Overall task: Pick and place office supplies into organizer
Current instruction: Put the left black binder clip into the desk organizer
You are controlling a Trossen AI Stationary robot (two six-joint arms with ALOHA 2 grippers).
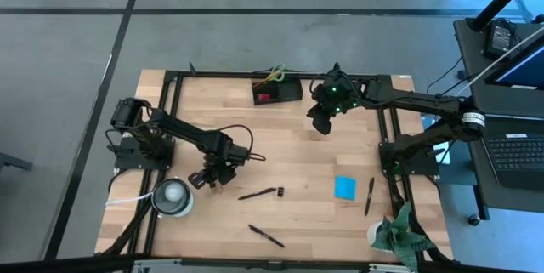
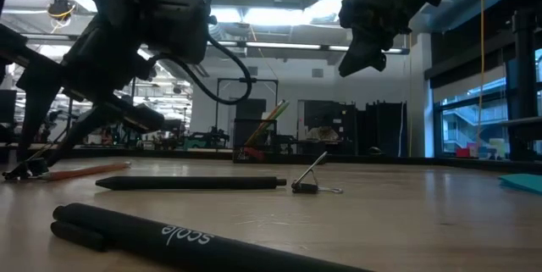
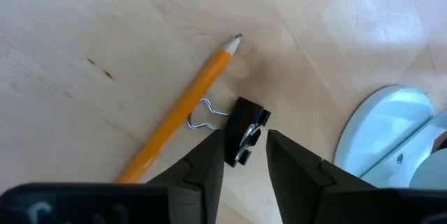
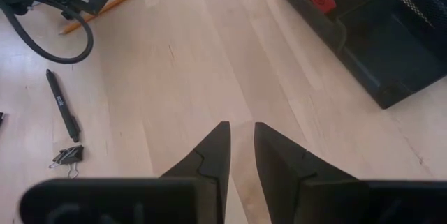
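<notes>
**Left wrist view: fingers around a clip**

We see the left gripper [image 3: 244, 155] with its fingers apart on either side of a black clip [image 3: 246, 130] beside a pencil [image 3: 183, 109], near the worktop's left edge. The right gripper [image 4: 239, 148], fingers slightly apart and empty, hangs near the organizer [image 1: 277, 93] at the far edge.

A light wooden table [image 1: 306, 171] sits inside a black metal frame [image 1: 170, 77]. A white round lamp [image 1: 172, 196] stands near its front-left corner; a green plant stands in a white pot at the front-right. A laptop [image 1: 517, 150] rests on a side desk.
</notes>
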